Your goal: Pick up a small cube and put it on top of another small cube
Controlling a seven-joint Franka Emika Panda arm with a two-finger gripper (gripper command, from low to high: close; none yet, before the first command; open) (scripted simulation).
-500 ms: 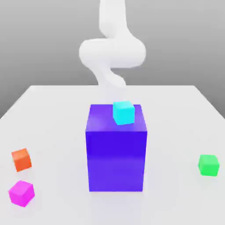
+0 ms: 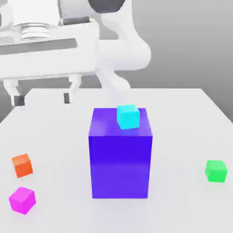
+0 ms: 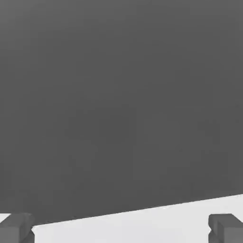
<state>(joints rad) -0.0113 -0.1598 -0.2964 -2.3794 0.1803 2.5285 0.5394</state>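
Observation:
The small magenta cube (image 2: pixel 22 200) rests on the white table near the front corner on the exterior view's left. The small green cube (image 2: pixel 215 170) sits far across on the exterior view's right. My gripper (image 2: pixel 43 98) hangs high above the table's back part on the exterior view's left, well above the magenta cube. Its two dark fingertips (image 2: pixel 18 100) stand wide apart, open and holding nothing. In the hand view the fingertips (image 3: pixel 16 228) frame a strip of white table edge (image 3: pixel 142 223) with grey background beyond.
A tall blue-purple block (image 2: pixel 120 152) stands mid-table with a cyan cube (image 2: pixel 128 116) on its top. An orange cube (image 2: pixel 22 165) lies just behind the magenta one. The white arm (image 2: pixel 118 50) rises behind the block.
The hand has come into the exterior view at the upper left, where half a second ago only the arm's far links showed. No cube has moved.

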